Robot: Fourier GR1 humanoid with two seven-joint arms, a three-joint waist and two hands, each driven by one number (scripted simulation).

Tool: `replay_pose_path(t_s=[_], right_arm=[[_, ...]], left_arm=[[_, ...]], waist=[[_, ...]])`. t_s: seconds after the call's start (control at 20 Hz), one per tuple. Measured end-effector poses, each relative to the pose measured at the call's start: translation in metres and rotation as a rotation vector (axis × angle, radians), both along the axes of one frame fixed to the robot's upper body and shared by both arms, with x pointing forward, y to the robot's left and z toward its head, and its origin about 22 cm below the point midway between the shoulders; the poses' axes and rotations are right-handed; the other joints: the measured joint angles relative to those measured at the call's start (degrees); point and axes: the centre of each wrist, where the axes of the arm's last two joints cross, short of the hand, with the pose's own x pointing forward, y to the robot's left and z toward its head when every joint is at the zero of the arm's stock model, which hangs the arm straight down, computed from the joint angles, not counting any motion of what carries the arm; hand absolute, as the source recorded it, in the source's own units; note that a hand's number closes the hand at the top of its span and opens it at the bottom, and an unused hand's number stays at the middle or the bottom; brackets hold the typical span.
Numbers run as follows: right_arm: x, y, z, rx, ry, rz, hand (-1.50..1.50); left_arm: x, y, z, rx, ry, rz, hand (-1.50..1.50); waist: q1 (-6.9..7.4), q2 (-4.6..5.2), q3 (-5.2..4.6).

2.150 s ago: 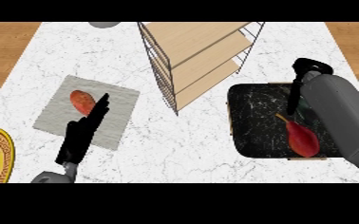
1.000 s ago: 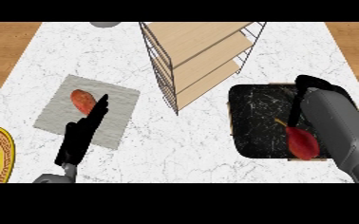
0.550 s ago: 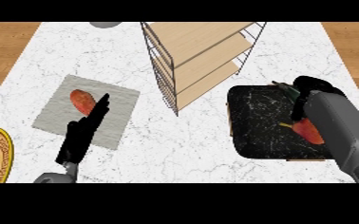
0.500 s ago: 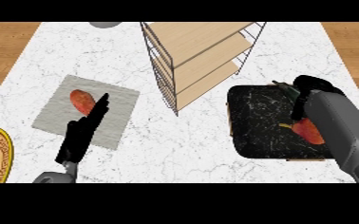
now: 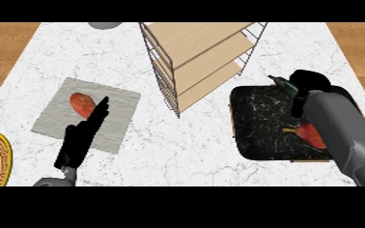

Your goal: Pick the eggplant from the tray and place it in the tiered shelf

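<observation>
Tiered shelf at the counter's middle, toward the far edge. Right of it, tray near the right edge, with a red pear on its right part, half under the right forearm; right hand over the tray's far right corner. Left of the shelf, mat bearing a vegetable; left hand over the mat's near side. Plate at the left edge.

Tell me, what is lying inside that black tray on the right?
A red pear lies in the black tray, partly hidden by the right forearm. The right hand covers the tray's far corner, with the dark green eggplant sticking out of the hand.
</observation>
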Motion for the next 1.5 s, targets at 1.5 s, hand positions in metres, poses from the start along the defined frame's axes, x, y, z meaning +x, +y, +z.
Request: replay_pose_path(t_s=[1.5], right_arm=[[-0.051,0.036,0.24,0.598,-0.881,0.437,1.5]], left_arm=[[0.002,-0.007,0.003,-0.008,0.004,0.001,0.0]], waist=[[0.24,0.34,0.46]])
